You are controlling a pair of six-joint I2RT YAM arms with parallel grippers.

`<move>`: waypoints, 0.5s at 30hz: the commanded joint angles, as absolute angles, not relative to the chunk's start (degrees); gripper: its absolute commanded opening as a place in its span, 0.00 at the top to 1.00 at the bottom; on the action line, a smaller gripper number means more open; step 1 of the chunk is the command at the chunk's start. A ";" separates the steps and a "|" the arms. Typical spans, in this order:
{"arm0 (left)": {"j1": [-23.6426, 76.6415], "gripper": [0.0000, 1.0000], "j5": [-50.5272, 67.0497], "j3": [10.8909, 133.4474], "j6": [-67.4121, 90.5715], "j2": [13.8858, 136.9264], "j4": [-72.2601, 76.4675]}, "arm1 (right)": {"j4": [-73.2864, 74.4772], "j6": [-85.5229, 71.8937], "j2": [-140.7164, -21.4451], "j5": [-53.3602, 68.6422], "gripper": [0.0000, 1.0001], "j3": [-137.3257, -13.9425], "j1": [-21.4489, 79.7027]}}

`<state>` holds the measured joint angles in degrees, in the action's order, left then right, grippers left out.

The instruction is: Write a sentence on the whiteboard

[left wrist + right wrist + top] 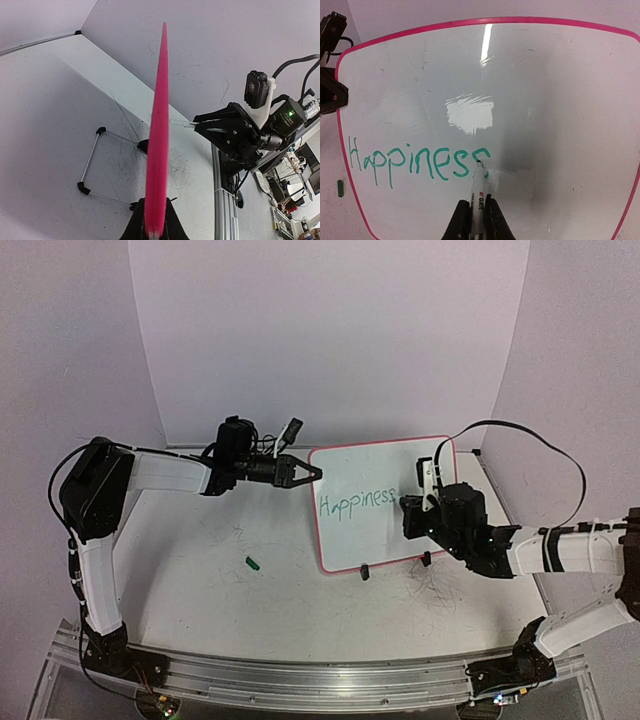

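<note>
One word down: "Happiness" is written out. The rest of the line is not written, but the writing looks finished.
Left to do: no more words to the right of the last s. The right half of the board is blank, so there is plenty of room.
Table point(200, 570): matte white and scuffed, filling the lower half of the top view.
Board point(375, 465): centre-right of the top view, propped up tilted. Glossy white with rounded corners and a thin pink rim. Glare patches show at the centre of the right wrist view.
Left gripper point(316, 473): at the board's left edge. Its jaws are pinched on the pink rim, seen edge-on at bottom centre of the left wrist view. Reads as bracing the board.
Right gripper point(477, 202): bottom centre of the right wrist view, jaws clamped on the marker barrel.
Scribbles point(435, 590): thin grey scratches on the table, lower right of the board.
Text point(420, 162): thin green handwriting on one line across the board's lower left. Small against the board.
Marker point(479, 187): white printed barrel with a dark tip. The tip touches the board at the top of the last s.
Feet point(365, 573): two small black clips on the board's lower rim.
Cap point(253, 562): small green piece on the table, left of the board and well apart from it. Probably the marker's.
</note>
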<state>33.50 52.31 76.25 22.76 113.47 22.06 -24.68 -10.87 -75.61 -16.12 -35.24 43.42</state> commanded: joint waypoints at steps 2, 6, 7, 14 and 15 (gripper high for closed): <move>35.68 1.00 52.77 76.10 21.59 112.90 20.48 | -23.43 -11.64 -74.00 -18.06 1.00 -35.59 43.29; 35.70 1.00 52.78 76.11 21.57 112.89 20.48 | -23.15 -11.78 -73.72 -18.00 1.00 -35.23 43.24; 35.69 1.00 52.78 76.11 21.54 112.88 20.48 | -23.10 -11.80 -73.66 -17.96 1.00 -35.17 43.25; 35.68 1.00 52.80 76.06 21.53 112.88 20.49 | -22.69 -12.20 -73.48 -17.54 1.00 -34.66 43.27; 35.68 1.00 52.82 76.13 21.53 112.92 20.50 | -22.68 -12.22 -73.48 -17.46 1.00 -34.64 43.29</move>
<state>33.50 52.34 76.25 22.74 113.47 22.06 -22.74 -11.45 -74.76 -16.82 -35.00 43.42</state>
